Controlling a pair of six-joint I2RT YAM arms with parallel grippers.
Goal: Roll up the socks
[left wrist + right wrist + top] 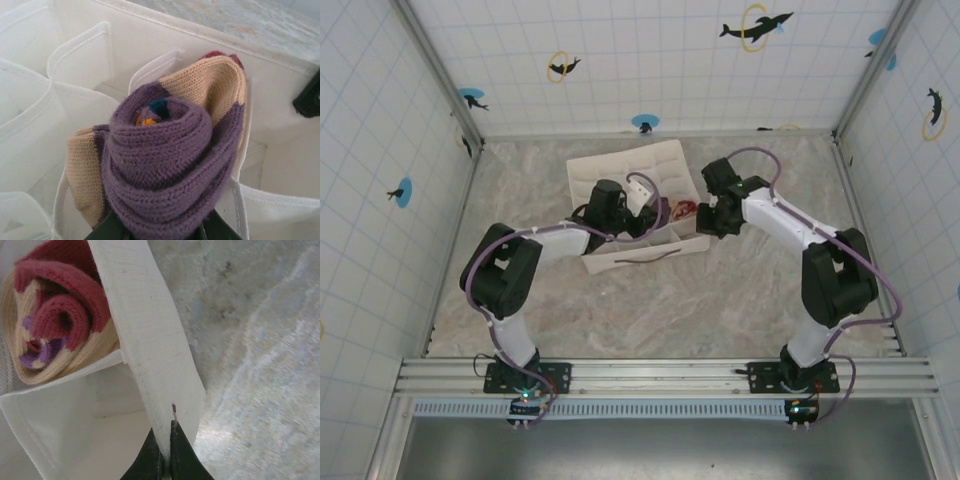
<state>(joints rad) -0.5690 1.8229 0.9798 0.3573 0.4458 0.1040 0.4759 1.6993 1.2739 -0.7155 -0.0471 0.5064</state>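
Observation:
A rolled purple sock [165, 165] with tan patches is clamped between the dark fingers of my left gripper [160, 232], held just over the compartments of the white organiser box [150, 40]. From above, the left gripper [655, 215] reaches into the box [620, 170] from the left. A second rolled sock [55, 315], beige with dark red and a little purple, sits in a compartment at the box's right end [682, 210]. My right gripper [167, 440] is shut on the box's outer fabric wall [145, 325], at the box's right corner [705, 222].
The box lies in the middle of the marble-patterned table [720, 300], tilted slightly. Bare table [250, 340] lies right of the pinched wall. White gridded walls [380, 150] enclose the workspace on three sides, and a metal rail [660, 375] runs along the near edge.

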